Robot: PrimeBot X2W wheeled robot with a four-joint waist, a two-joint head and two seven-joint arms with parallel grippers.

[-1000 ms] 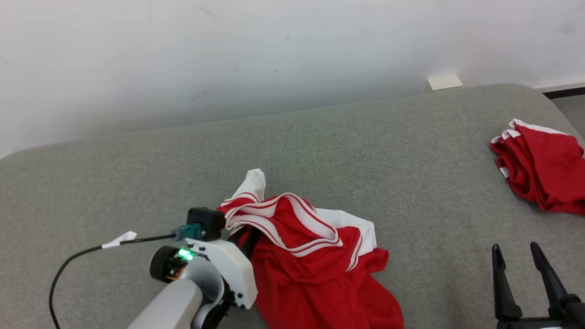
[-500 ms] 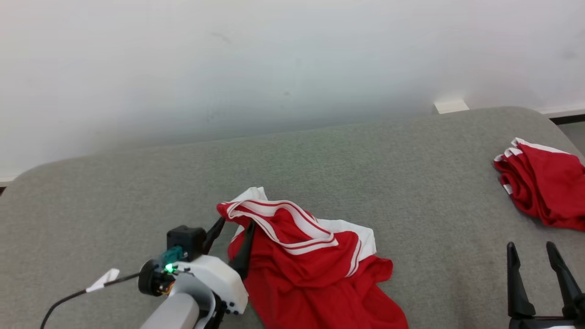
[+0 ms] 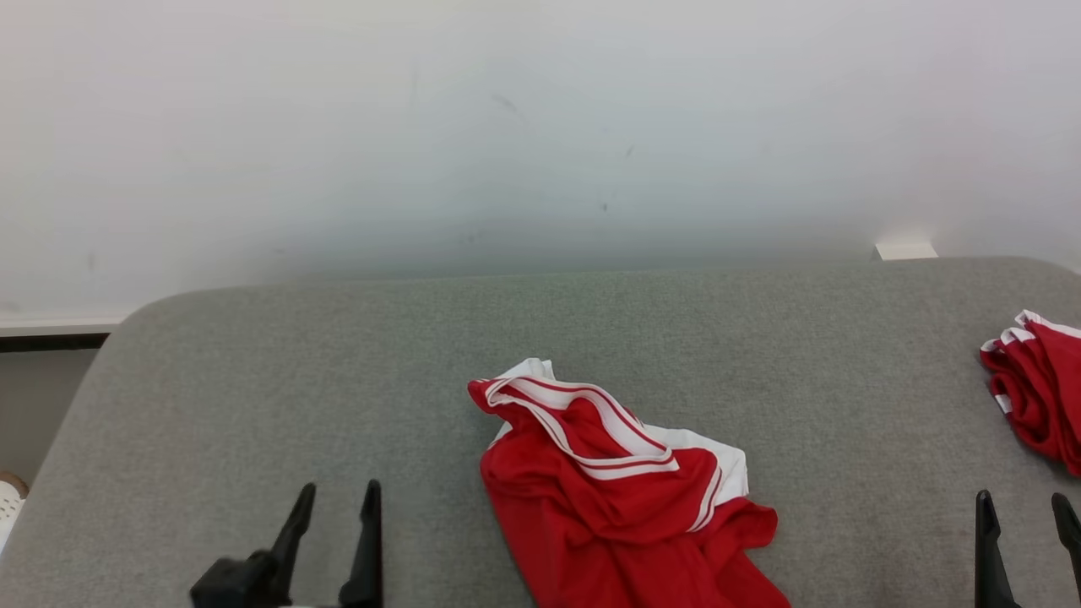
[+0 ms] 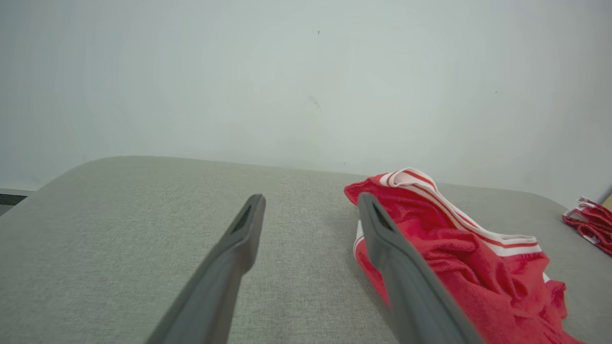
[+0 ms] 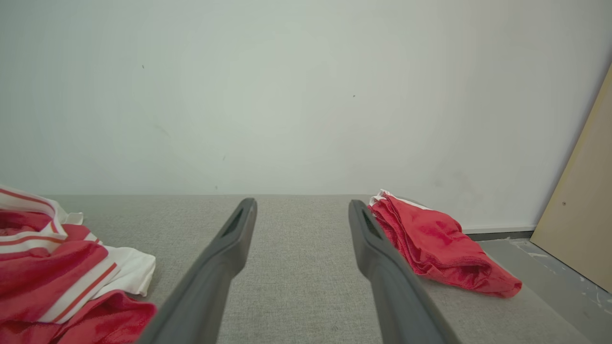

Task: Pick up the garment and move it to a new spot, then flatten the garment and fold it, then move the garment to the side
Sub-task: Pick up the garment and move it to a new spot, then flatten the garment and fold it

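A crumpled red garment (image 3: 608, 498) with white striped trim lies in a heap on the grey cushioned surface (image 3: 338, 355), near the middle front. It also shows in the left wrist view as the garment (image 4: 459, 258) and at the left edge of the right wrist view as the garment (image 5: 52, 267). My left gripper (image 3: 336, 498) stands open at the lower left, apart from the cloth, with nothing between its fingers. My right gripper (image 3: 1023, 507) stands open at the lower right, well clear of the heap.
A second red garment (image 3: 1034, 393), folded, rests at the surface's far right edge, seen as the folded garment (image 5: 435, 243) in the right wrist view. A white wall (image 3: 540, 127) rises behind. A tan board (image 5: 581, 200) leans at the right, above the floor.
My left gripper has let go of the garment's striped edge and drawn back to the lower left. The cloth has dropped into a heap. The head camera has tilted and shifted.
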